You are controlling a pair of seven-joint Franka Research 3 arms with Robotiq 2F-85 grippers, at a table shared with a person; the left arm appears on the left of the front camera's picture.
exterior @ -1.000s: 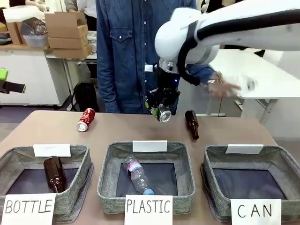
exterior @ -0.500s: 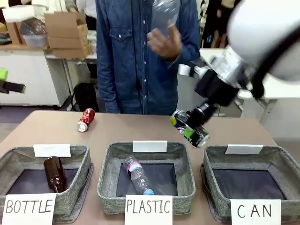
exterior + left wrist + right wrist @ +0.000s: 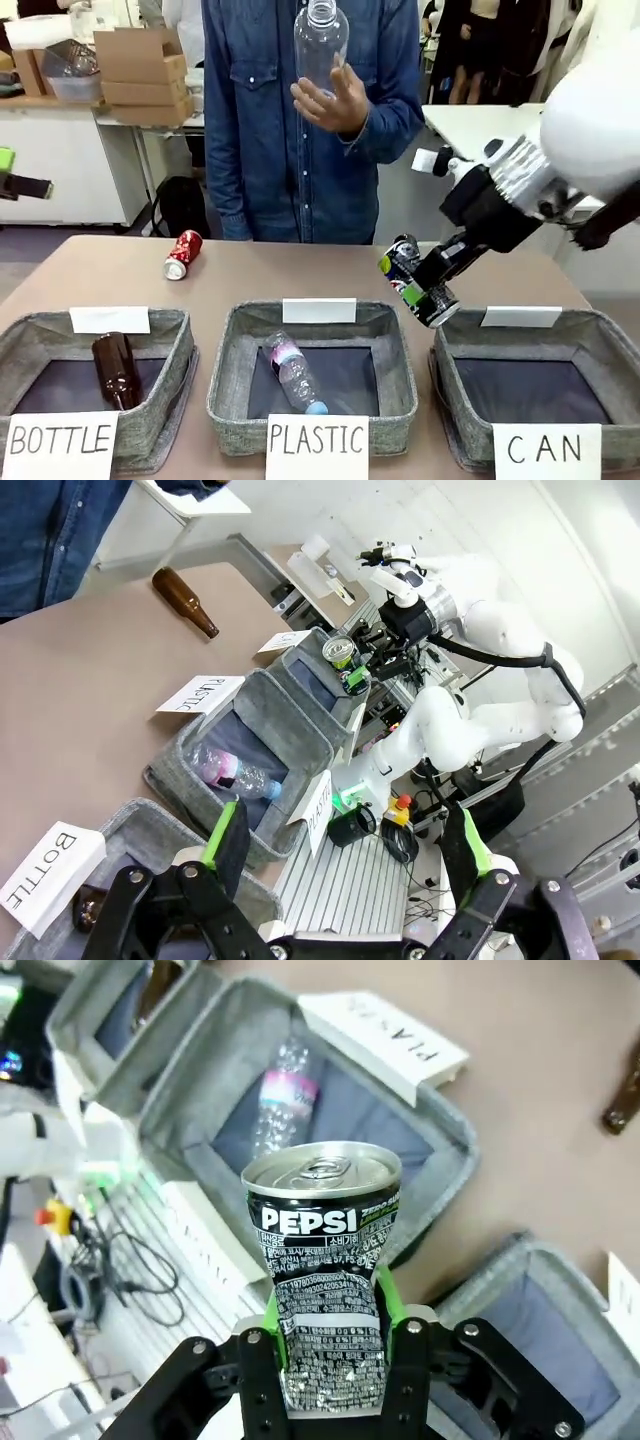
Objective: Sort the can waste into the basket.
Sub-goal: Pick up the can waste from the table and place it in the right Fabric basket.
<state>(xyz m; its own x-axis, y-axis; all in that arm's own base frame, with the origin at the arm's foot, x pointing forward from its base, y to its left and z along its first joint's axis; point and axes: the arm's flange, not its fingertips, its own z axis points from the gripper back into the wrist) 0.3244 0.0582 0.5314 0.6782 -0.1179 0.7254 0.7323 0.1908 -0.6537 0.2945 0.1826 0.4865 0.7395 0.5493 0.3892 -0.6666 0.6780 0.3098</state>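
Front view shows you the right end effector (image 3: 437, 272) clamped shut on the dark can (image 3: 412, 275), which hangs in the air just by the far left corner of the basket (image 3: 600, 345) marked with the "CAN" sign (image 3: 546, 450). The can's long axis is tilted: its lidded end points up and to the left, its other end down toward the basket's rim.

In the right wrist view the green pads (image 3: 388, 1298) pinch the dented lower half of the dark can (image 3: 320, 1220), and its long axis runs crosswise to the fingers with the pull-tab lid pointing away from them.

The red can (image 3: 183, 255) lies on its side on the counter (image 3: 300, 270) at the far left, well apart from the basket, its long axis running roughly near to far with a silver end facing you.

In the left wrist view the left end effector (image 3: 347, 830) stands wide open, with nothing between its fingers.
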